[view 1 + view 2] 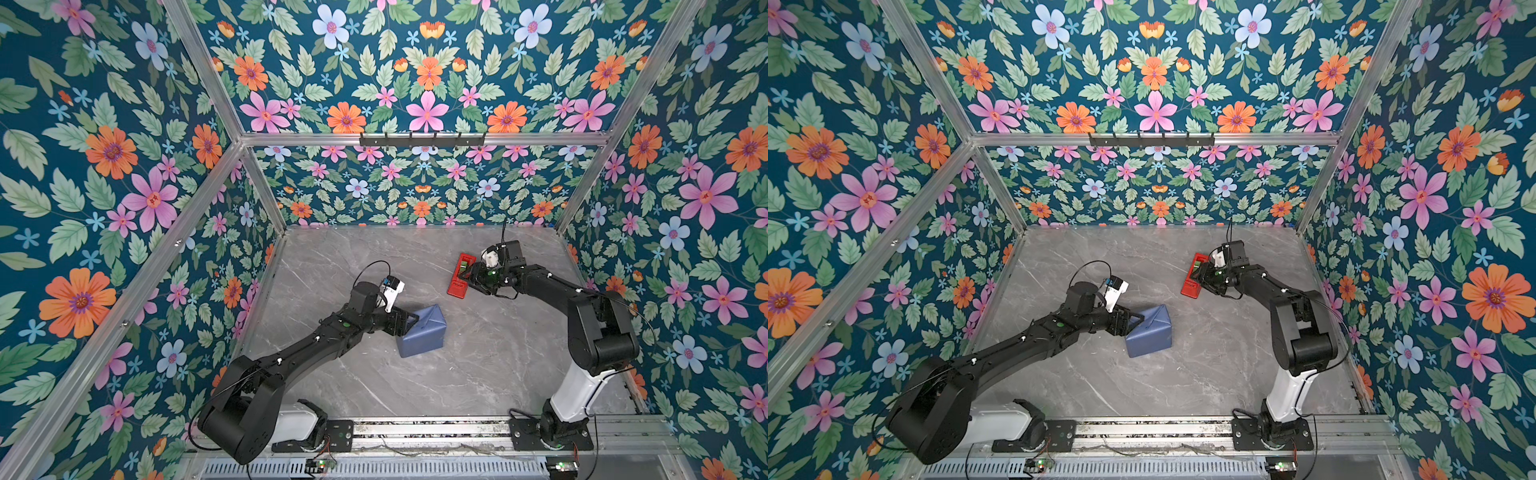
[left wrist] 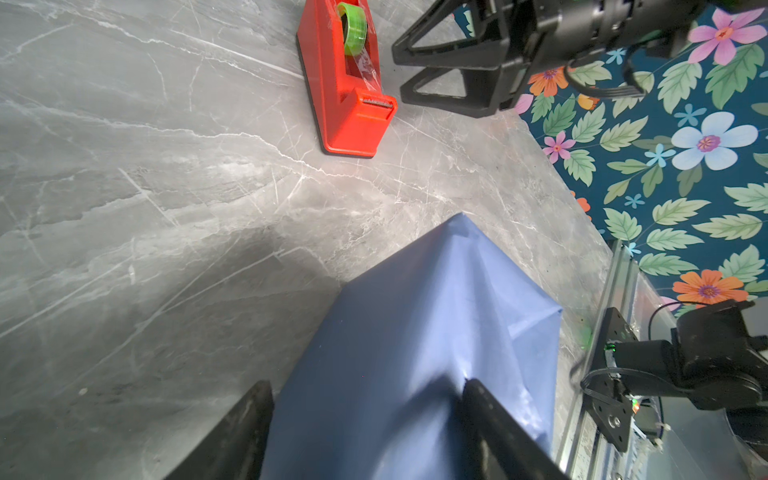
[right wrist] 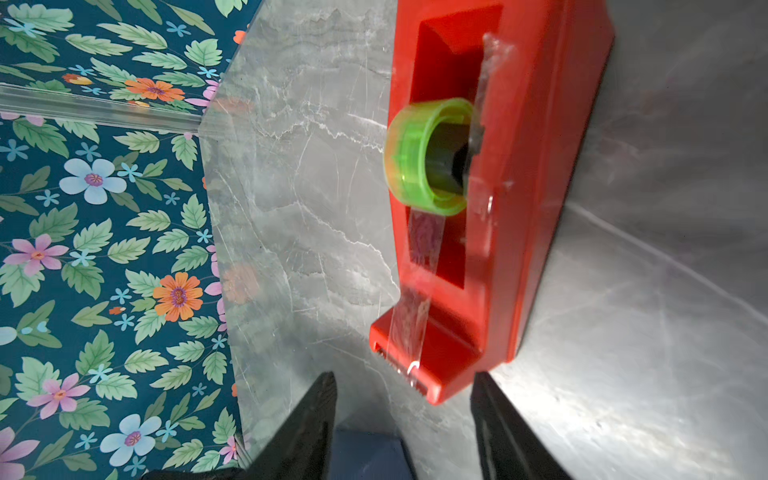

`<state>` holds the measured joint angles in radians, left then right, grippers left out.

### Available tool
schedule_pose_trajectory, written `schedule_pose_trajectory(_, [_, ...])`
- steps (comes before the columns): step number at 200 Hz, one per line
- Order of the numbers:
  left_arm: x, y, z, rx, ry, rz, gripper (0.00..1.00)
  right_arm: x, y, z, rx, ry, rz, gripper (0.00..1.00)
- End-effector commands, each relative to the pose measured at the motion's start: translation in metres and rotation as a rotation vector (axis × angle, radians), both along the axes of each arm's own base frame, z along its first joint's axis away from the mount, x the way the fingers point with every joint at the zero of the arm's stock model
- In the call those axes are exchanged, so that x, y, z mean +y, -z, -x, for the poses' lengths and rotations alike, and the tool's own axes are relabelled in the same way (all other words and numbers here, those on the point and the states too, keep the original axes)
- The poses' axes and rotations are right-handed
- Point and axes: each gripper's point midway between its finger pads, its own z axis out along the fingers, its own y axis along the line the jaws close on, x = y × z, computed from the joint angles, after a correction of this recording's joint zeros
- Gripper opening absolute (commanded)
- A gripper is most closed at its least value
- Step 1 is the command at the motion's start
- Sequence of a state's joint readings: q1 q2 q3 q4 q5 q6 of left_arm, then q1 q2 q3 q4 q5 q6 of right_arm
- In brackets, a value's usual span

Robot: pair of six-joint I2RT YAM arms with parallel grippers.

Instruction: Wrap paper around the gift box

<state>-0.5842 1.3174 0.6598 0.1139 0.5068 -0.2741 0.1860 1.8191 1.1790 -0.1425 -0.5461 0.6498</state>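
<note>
Left hand [image 2: 365,382] clamps slate-blue creased paper parcel [image 1: 424,336]; at its one o'clock, right hand [image 3: 404,376] gapes around the cutter of a red plastic tape dispenser [image 1: 457,286].

Blue paper [image 1: 422,332], red dispenser [image 1: 459,276], floral walls [image 1: 104,166]

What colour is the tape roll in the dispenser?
Lime green tape roll, clearest in the right wrist view.
</note>
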Motion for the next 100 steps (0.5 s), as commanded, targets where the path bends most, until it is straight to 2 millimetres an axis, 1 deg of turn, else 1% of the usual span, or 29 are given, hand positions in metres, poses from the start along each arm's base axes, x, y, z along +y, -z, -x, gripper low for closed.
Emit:
schedule_pose_trajectory(1, [0.005,0.013,0.007,0.044,0.005,-0.040,0.73,0.007,-0.004,-0.008,-0.018,-0.019,-0.047,0.50])
schedule_pose_trajectory(50, [0.005,0.014,0.008,0.044,0.009,-0.042,0.73,0.012,0.011,-0.012,0.013,-0.023,-0.074,0.44])
schedule_pose_trajectory(100, [0.004,0.010,0.008,0.034,0.015,-0.034,0.73,0.009,0.028,-0.012,0.068,0.033,-0.096,0.39])
